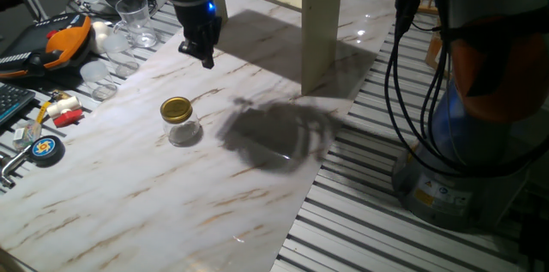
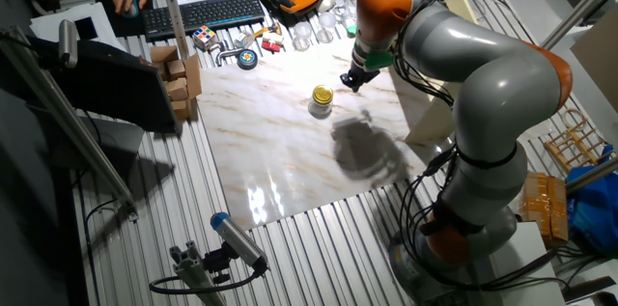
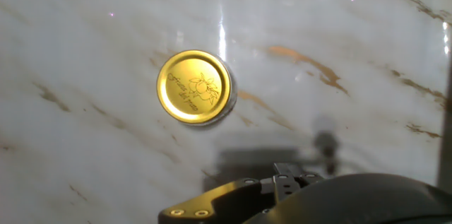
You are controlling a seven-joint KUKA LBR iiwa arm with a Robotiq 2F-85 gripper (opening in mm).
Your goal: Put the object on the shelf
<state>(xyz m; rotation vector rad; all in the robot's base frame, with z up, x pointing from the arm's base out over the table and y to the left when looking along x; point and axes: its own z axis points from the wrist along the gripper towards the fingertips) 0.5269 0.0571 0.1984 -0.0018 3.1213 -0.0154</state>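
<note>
Jar (image 1: 179, 122) single, gripper (image 1: 202, 52) above

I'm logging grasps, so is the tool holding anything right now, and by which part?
Nothing is held. The tool hangs in the air, apart from the small clear glass jar with the gold metal lid, which stands on the marble table.

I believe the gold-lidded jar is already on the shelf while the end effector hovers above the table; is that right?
Not quite: the jar stands upright on the marble table, not on the shelf, as one fixed view shows. The end effector does hover above the table.
</note>
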